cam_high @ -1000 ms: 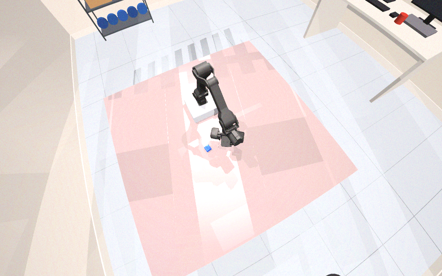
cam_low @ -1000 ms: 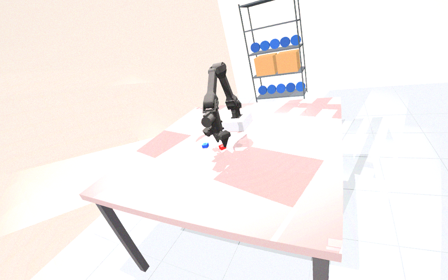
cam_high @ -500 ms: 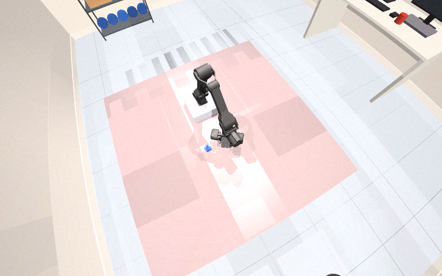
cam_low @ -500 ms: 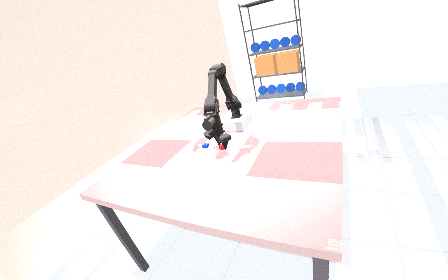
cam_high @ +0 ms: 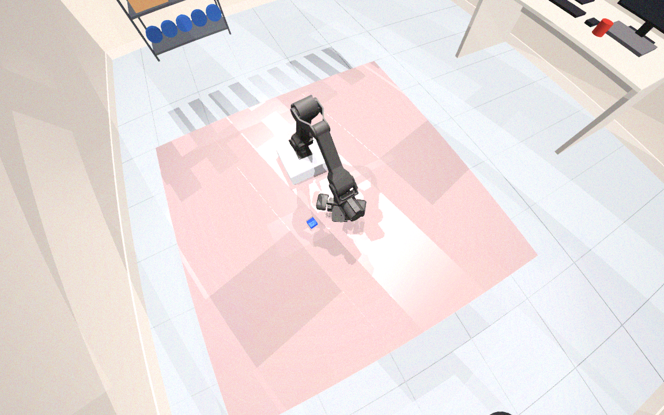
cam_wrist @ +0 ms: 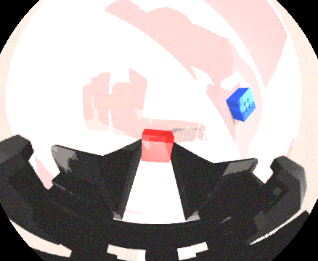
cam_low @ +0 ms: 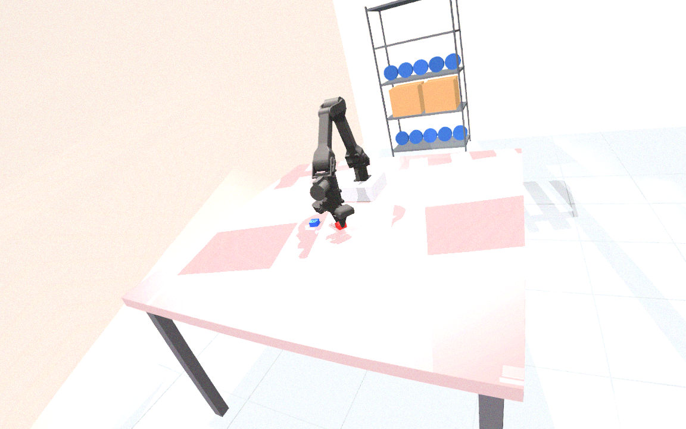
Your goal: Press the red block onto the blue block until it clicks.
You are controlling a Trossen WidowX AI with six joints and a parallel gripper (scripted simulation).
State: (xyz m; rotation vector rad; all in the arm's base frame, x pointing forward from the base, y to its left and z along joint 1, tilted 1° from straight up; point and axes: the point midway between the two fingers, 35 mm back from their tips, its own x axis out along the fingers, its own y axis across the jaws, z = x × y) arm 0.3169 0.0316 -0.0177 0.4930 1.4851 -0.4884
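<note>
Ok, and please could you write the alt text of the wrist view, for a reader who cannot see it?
Black gripper closed on a red block above a pale, shadow-patterned table top. A blue block with small studs sits apart, toward the right.

Matt black, plastic-looking, on arm (cam_high: 330, 149) (cam_low: 326, 130). Smooth, plastic-looking, on red block (cam_low: 340, 226) (cam_wrist: 157, 146) and studded blue block (cam_high: 312, 222) (cam_low: 314, 223) (cam_wrist: 241, 104). Smooth on pale pink tabletop (cam_high: 427, 289) (cam_low: 334, 298) (cam_wrist: 75, 54). Dark, metal-looking, on far rack (cam_high: 192, 44) (cam_low: 430, 146).

harsh light throws hard shadows, glare bleaches the tabletop (cam_low: 367, 298) (cam_wrist: 75, 47), and grain perhaps softens edges.
</note>
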